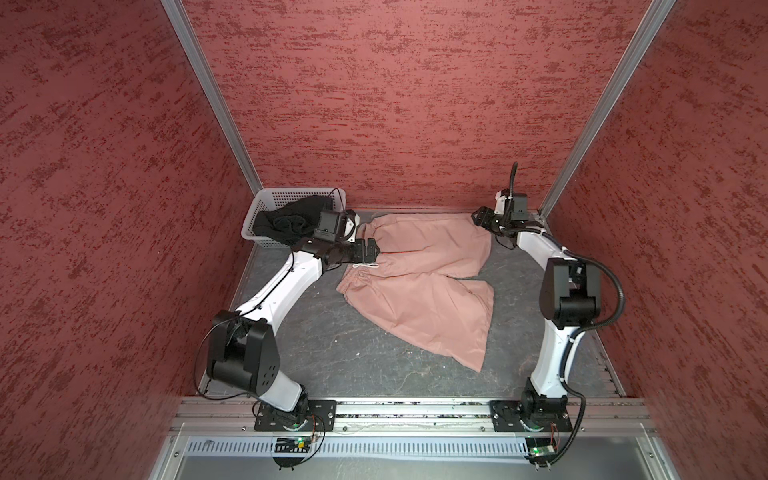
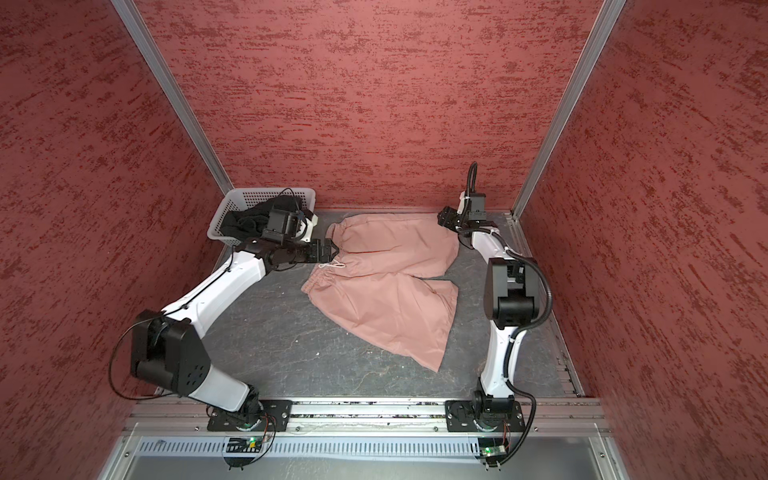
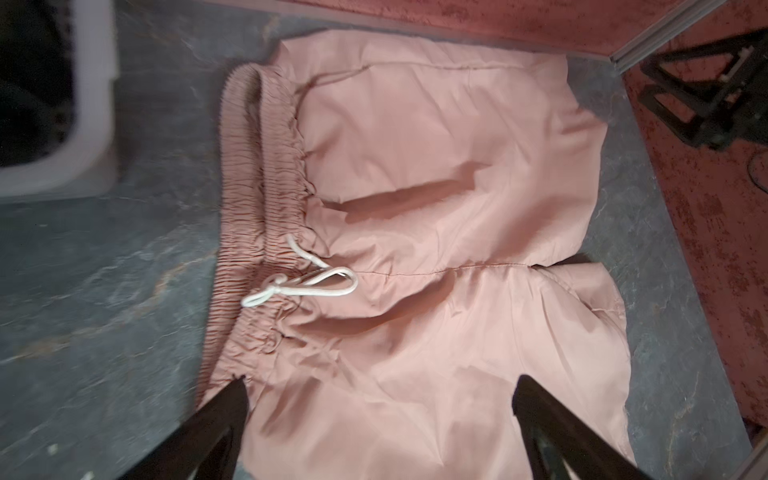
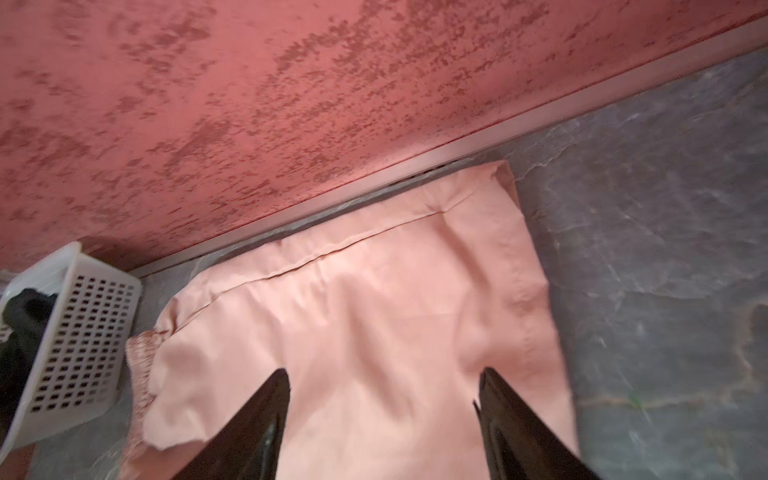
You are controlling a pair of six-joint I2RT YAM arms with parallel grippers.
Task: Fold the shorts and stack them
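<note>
Pink shorts (image 1: 419,274) lie flat mid-table, waistband twd the basket (image 1: 266,199), where the black shorts (image 1: 291,224) sit bunched. Left gripper (image 1: 374,249) is at the waistband and right gripper (image 1: 476,217) at the far leg hem, both w/ fingers spread, nothing held. Prob. first fold: next needs both pinching the far edge.

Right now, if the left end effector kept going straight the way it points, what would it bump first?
Probably the thin dusty pink cloth shorts, spread before the left end effector; depth unclear.
</note>
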